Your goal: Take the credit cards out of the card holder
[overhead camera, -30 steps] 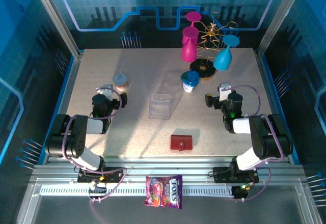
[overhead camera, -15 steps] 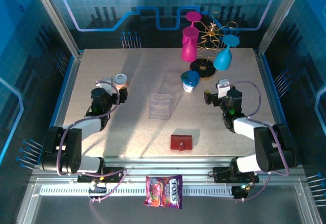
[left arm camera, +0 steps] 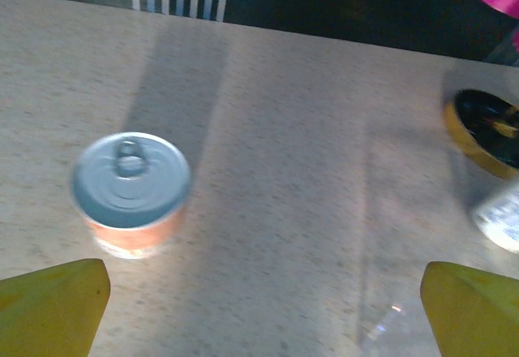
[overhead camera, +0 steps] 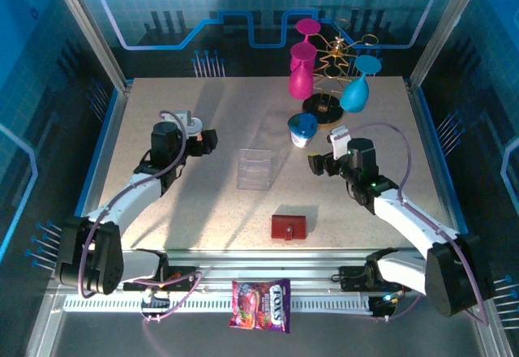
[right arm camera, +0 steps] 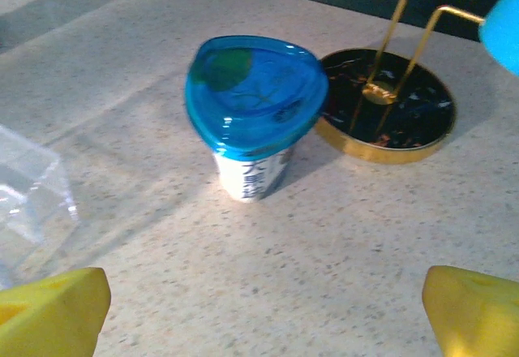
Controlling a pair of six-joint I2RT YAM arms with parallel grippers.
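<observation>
Card holder (overhead camera: 288,227): folded shut, on near side of clear tray (overhead camera: 254,168) | left gripper (overhead camera: 208,141): spread wide, empty, left of tray | right gripper (overhead camera: 315,165): spread wide, empty, right of tray

The white-and-black left arm (overhead camera: 130,199) stretches forward from its base and angles inward. Its black left pincer (overhead camera: 207,141) points toward the middle, with yellow fingertips (left arm camera: 53,304) spread wide and holding nothing. The right arm (overhead camera: 405,211) mirrors this, and its right pincer (overhead camera: 316,165) points inward, likewise wide apart and empty.
</observation>
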